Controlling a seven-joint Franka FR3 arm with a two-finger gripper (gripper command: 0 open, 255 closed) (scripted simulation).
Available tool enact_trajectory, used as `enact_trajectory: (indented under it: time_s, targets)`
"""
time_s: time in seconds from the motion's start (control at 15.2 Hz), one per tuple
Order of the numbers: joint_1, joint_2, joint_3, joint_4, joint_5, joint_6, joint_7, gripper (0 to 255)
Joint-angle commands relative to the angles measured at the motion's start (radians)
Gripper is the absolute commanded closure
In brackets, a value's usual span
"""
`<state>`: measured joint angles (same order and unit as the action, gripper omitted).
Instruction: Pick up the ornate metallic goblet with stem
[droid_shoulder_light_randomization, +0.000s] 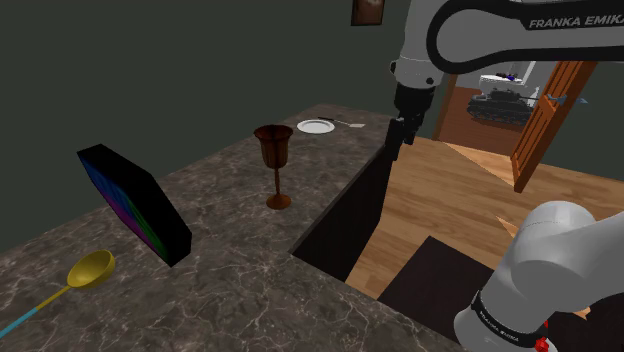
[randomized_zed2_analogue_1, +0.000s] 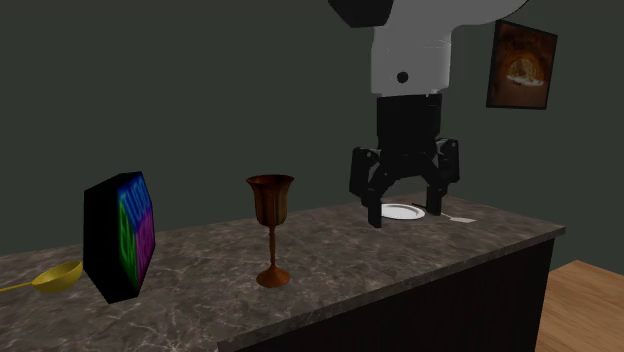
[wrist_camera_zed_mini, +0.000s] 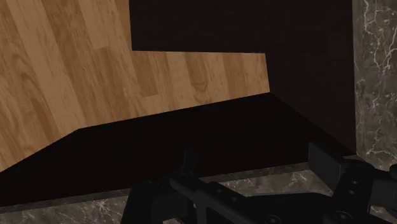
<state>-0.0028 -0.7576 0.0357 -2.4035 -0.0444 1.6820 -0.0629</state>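
The goblet (droid_shoulder_light_randomization: 275, 150) is copper-brown, with a wide cup, a thin stem and a round foot. It stands upright on the dark marble counter (droid_shoulder_light_randomization: 230, 290). In the second exterior view the goblet (randomized_zed2_analogue_1: 271, 225) is left of my black gripper (randomized_zed2_analogue_1: 406, 216), which hangs open above the counter's edge with nothing between its fingers. In the shoulder view my gripper (droid_shoulder_light_randomization: 393, 152) is to the right of the goblet and well apart from it, over the counter's edge. The wrist view looks down past that edge onto the wooden floor (wrist_camera_zed_mini: 70, 70).
A black box with a colourful face (droid_shoulder_light_randomization: 135, 205) leans on the counter left of the goblet, and a yellow ladle (droid_shoulder_light_randomization: 88, 268) lies beyond it. A white plate (droid_shoulder_light_randomization: 316, 126) and a small utensil (droid_shoulder_light_randomization: 355, 124) sit at the counter's far end. An open wooden door (droid_shoulder_light_randomization: 545, 120) stands beyond.
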Motion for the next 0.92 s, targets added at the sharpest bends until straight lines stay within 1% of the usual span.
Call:
enact_trajectory:
  time_s: [0.0,0.26,0.46,0.66,0.86]
  targets:
    - [0.000,0.000,0.000,0.000,0.000,0.000,0.000,0]
    - [-0.036,0.098,0.121,0.067,0.049,0.046,0.262,0]
    - [-0.072,0.192,0.206,0.143,0.063,0.074,0.457,0]
    - [-0.113,0.299,0.284,0.239,0.054,0.092,0.653,0]
    - [-0.154,0.419,0.355,0.354,0.020,0.095,0.851,0]
